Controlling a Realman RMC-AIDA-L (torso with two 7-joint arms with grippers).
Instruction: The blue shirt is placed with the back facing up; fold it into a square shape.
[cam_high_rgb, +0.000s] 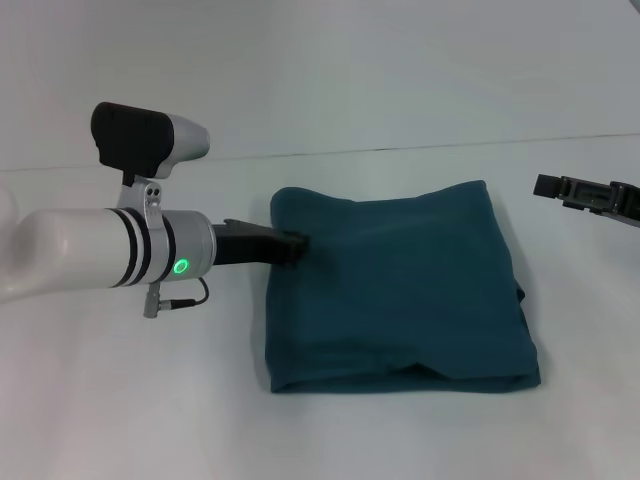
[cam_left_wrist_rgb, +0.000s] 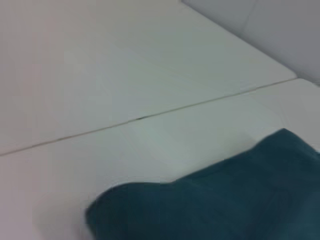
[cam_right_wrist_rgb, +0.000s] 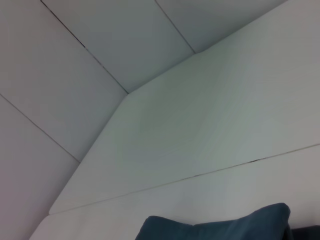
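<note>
The blue shirt (cam_high_rgb: 395, 290) lies folded into a roughly square stack on the white table (cam_high_rgb: 400, 430), plain side up. It also shows in the left wrist view (cam_left_wrist_rgb: 215, 200) and in the right wrist view (cam_right_wrist_rgb: 220, 227). My left gripper (cam_high_rgb: 296, 246) is low at the shirt's left edge, its black tip just over the cloth near the far left corner. My right gripper (cam_high_rgb: 590, 196) is off to the right of the shirt, apart from it, near the picture's edge.
A seam (cam_high_rgb: 420, 148) runs across the table behind the shirt. White wall panels (cam_right_wrist_rgb: 100, 50) stand behind the table. The left forearm (cam_high_rgb: 90, 250) stretches in from the left over the table.
</note>
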